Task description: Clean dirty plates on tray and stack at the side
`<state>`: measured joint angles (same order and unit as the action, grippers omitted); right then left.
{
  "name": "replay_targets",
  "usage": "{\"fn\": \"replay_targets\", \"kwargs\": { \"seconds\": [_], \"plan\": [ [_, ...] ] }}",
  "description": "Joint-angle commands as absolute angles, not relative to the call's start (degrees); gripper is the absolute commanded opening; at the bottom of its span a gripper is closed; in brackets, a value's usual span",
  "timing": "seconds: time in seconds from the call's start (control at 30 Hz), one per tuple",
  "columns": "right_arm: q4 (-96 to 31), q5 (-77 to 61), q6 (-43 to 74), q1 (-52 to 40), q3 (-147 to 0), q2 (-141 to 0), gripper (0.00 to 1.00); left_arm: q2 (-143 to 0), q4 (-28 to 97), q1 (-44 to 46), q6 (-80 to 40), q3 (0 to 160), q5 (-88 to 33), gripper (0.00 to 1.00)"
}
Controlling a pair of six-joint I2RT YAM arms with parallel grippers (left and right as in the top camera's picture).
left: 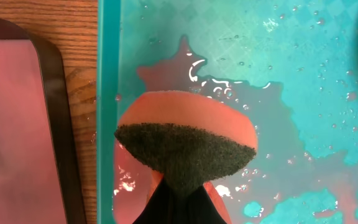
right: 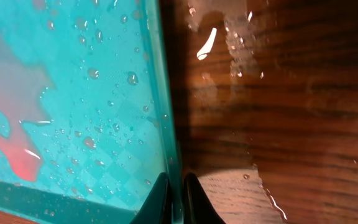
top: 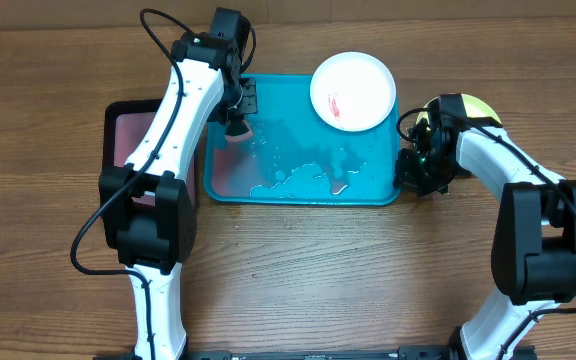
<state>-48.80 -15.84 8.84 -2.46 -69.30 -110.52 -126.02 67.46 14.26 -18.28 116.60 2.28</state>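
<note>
The tray [top: 288,105] sits in the middle of the surface [top: 318,270]. The right hand [right: 176,182] is closed tight on its right rim, one finger inside and one outside. The wood next to that rim is wet. A yellow-green plate [top: 476,104] lies on the surface just behind the right arm, partly hidden.

The left hand [left: 178,202] is clamped on a sponge [left: 188,146], dark rough side up. The sponge is over the wet left part of the tray; I cannot tell if it touches. Pinkish water [top: 308,178] lies on the tray floor. A white plate [top: 353,90] with a red smear [top: 334,103] sits in the tray's far right corner. A black tray [top: 128,150] lies left of the big one.
</note>
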Motion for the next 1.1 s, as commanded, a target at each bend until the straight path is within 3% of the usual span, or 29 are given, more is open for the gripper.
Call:
{"fn": "replay_targets", "kwargs": {
  "seconds": [0.0,0.7,0.87,1.07],
  "plan": [
    [-49.8,-9.2,7.8,-2.1,-68.8,-109.4,0.04,-125.5,67.2,14.7,-18.0,116.4,1.8,0.04],
    [-45.2,-9.2,-13.9,-2.2,-68.8,-109.4,0.04,-125.5,67.2,14.7,-18.0,116.4,1.8,0.04],
    [-45.1,-9.0,-11.6,-2.2,-68.8,-109.4,0.04,-125.5,67.2,14.7,-18.0,116.4,1.8,0.04],
    [-48.0,-9.0,0.8,-2.3,-68.8,-109.4,0.04,-125.5,67.2,14.7,-18.0,116.4,1.9,0.04]
  ]
}}
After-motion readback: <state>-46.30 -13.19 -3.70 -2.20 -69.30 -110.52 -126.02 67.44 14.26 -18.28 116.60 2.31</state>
